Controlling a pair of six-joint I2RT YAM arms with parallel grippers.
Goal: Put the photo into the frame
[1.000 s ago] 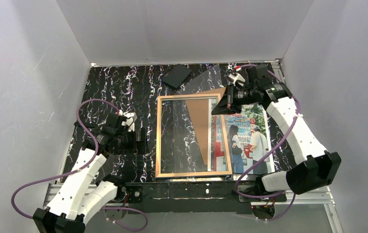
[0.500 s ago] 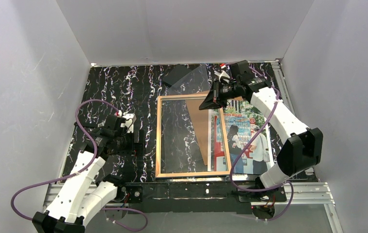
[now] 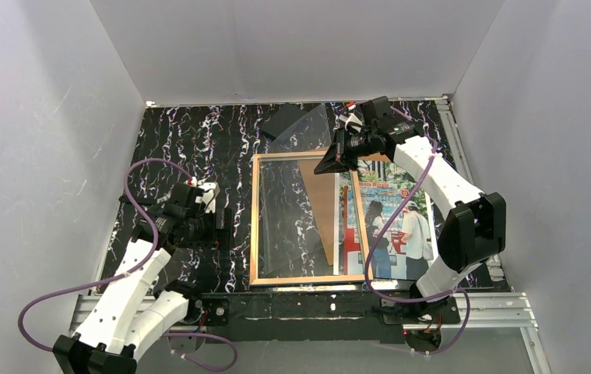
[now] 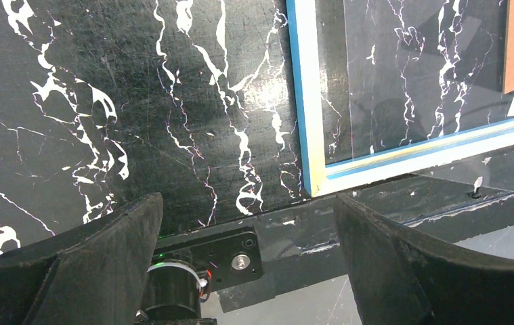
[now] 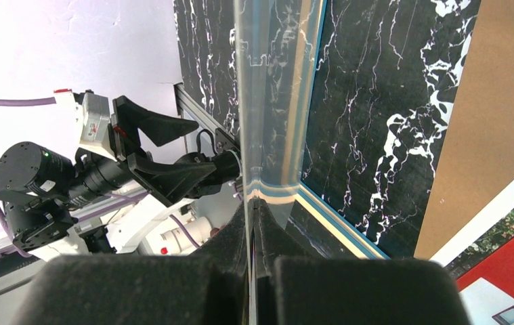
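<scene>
**Right gripper clamped on the clear pane, left gripper spread wide beside the frame**

Your right gripper [image 5: 252, 211] is pinched tight on the edge of a clear pane [image 5: 257, 101]. Only its wrist view proves this: the sheet stands edge-on and runs straight out from the closed fingers. From above, the pane [image 3: 304, 128] is a faint tilted sheet beyond the tool [image 3: 329, 162], and the grip itself is hard to make out.

The frame [image 3: 255, 226] lies flat on the marbled table [image 3: 191, 148], below the right gripper and on its near side. From above it shows tan wood. The left wrist view shows a blue-edged corner [image 4: 311, 135] ahead and to the right of your left gripper [image 4: 247, 206], which is spread wide over bare table and holds nothing.

The photo [image 3: 416, 234] lies picture-up nearer you than the right gripper. Its left strip sits under the frame's right rail, and the arm and cable cover part of it. A brown backing board [image 3: 321, 195] shows as a wedge inside the frame, its full outline hidden. A small black slab [image 3: 284, 122] lies by the pane's far end.
</scene>
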